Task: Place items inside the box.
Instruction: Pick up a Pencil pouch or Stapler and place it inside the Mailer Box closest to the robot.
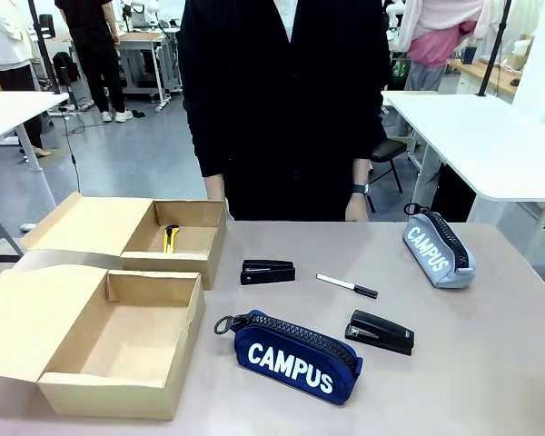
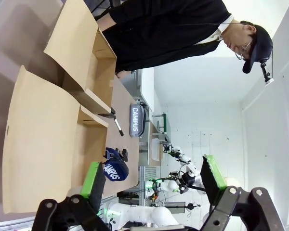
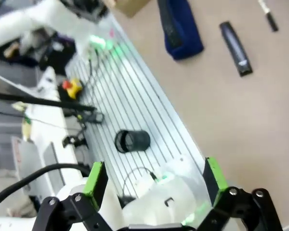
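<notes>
Two open cardboard boxes stand at the table's left: the near box (image 1: 118,336) is bare inside, and the far box (image 1: 186,238) holds a yellow utility knife (image 1: 171,238). Out on the table lie a black stapler (image 1: 268,272), a white-and-black marker (image 1: 347,285), a second black stapler (image 1: 380,331), a navy CAMPUS case (image 1: 291,356) and a grey CAMPUS case (image 1: 436,247). My left gripper (image 2: 153,178) is open, off beyond the near box (image 2: 33,144). My right gripper (image 3: 154,177) is open over the robot's base, far from the navy case (image 3: 180,26) and stapler (image 3: 236,48).
A person in black stands at the far edge, hands (image 1: 357,204) hanging by the table. Both box lids lie folded out to the left. A slotted metal base (image 3: 149,115) with a black cylinder (image 3: 131,140) lies below my right gripper. White tables stand behind.
</notes>
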Available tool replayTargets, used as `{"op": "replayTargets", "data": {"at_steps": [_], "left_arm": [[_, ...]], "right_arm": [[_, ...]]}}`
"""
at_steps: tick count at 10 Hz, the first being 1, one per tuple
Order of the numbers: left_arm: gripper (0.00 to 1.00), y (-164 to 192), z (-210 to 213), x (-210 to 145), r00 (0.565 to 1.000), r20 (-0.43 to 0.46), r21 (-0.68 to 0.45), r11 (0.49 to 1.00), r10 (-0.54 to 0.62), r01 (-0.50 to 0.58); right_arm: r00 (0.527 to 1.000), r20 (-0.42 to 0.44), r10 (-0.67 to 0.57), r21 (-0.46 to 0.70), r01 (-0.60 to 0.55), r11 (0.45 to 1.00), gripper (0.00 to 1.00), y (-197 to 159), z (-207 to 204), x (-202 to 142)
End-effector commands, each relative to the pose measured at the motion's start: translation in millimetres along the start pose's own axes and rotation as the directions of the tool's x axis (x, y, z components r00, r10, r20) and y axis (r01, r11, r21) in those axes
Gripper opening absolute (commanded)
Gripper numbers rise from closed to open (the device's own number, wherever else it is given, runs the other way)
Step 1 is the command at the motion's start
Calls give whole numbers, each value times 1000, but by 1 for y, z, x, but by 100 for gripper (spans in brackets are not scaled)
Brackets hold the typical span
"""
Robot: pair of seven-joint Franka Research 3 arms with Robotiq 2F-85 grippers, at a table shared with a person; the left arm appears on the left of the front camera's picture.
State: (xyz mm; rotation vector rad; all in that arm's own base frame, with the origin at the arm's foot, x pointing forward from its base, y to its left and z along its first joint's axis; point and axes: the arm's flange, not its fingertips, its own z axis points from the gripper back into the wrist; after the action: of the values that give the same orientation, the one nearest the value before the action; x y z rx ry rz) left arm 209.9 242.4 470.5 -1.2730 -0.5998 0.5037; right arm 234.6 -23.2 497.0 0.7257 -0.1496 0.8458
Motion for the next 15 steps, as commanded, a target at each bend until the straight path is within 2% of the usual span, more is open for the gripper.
{"op": "replayTargets", "data": {"at_steps": [1,3,4,5,7,8,9,10,11,12,13,14,15], "left_arm": [[100,-1,1,0,1000,5,-23,1000,-18,18],[100,-1,1,0,1000,5,-23,1000,-18,18],[100,-1,1,0,1000,5,-23,1000,-18,18],[100,-1,1,0,1000,5,-23,1000,-18,18],[100,-1,1,0,1000,5,-23,1000,-18,18],[100,-1,1,0,1000,5,-23,1000,-18,18],[100,-1,1,0,1000,5,-23,1000,-18,18],[100,-1,1,0,1000,5,-23,1000,-18,18],[100,-1,1,0,1000,5,-23,1000,-18,18],[100,-1,1,0,1000,5,-23,1000,-18,18],[100,-1,1,0,1000,5,-23,1000,-18,18],[100,-1,1,0,1000,5,-23,1000,-18,18],[100,-1,1,0,1000,5,-23,1000,-18,18]], "right_arm": [[996,90,-21,39,18,999,100,-8,15,-19],[996,90,-21,39,18,999,100,-8,15,-19],[1000,16,-11,3,11,1000,100,-2,2,-2],[991,-105,79,-72,-87,994,100,-1,-30,17],[977,-168,132,-126,-154,980,100,-8,-67,41],[975,-186,125,-170,-157,973,100,-6,-84,53],[983,-138,118,-262,-151,953,100,-1,-103,68],[983,-169,73,-338,-127,933,100,2,-112,73],[996,-93,5,-375,-40,926,100,-3,-116,79],[972,-198,127,-244,-174,954,100,2,-78,98],[972,-198,127,-244,-174,954,100,2,-78,98],[981,-174,87,-312,-138,940,100,0,-88,112],[949,-308,63,-361,-178,915,100,-2,-107,117]]}}
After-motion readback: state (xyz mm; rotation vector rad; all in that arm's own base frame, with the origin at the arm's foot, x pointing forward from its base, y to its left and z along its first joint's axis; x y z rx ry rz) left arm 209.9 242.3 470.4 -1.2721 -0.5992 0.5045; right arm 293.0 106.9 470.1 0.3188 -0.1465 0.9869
